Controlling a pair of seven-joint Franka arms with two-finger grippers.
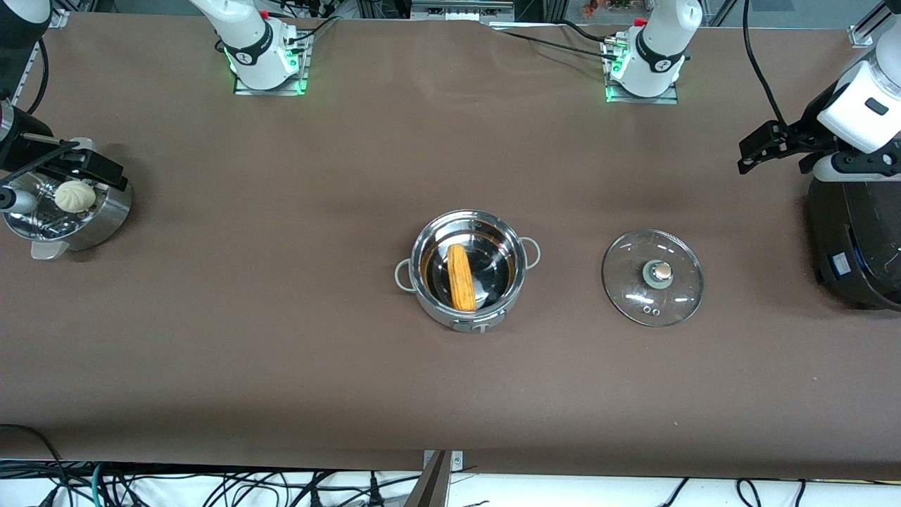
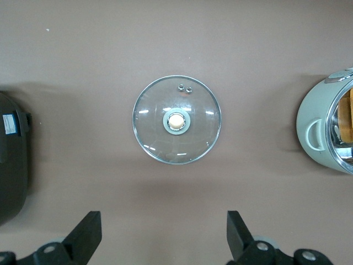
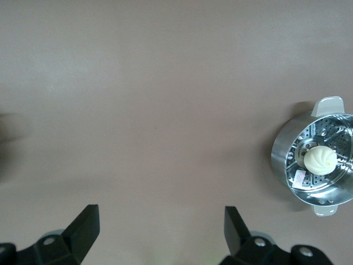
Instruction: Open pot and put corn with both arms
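The steel pot [image 1: 470, 322] stands open in the middle of the table with the yellow-orange corn [image 1: 462, 277] lying inside it. Its glass lid [image 1: 653, 277] with the copper knob lies flat on the table beside it, toward the left arm's end. My left gripper [image 1: 759, 149] is open and empty, up in the air next to the black cooker. In the left wrist view the lid [image 2: 176, 120] lies below my open left gripper [image 2: 164, 234], with the pot [image 2: 311, 118] and the corn [image 2: 347, 113] at the edge. My right gripper [image 1: 105, 172] is open and empty over the bare table beside the steamer bowl.
A perforated steel steamer bowl [image 1: 105, 222] with a white bun [image 1: 74, 196] stands at the right arm's end; it also shows in the right wrist view [image 3: 284, 165]. A big black cooker [image 1: 855, 239] stands at the left arm's end.
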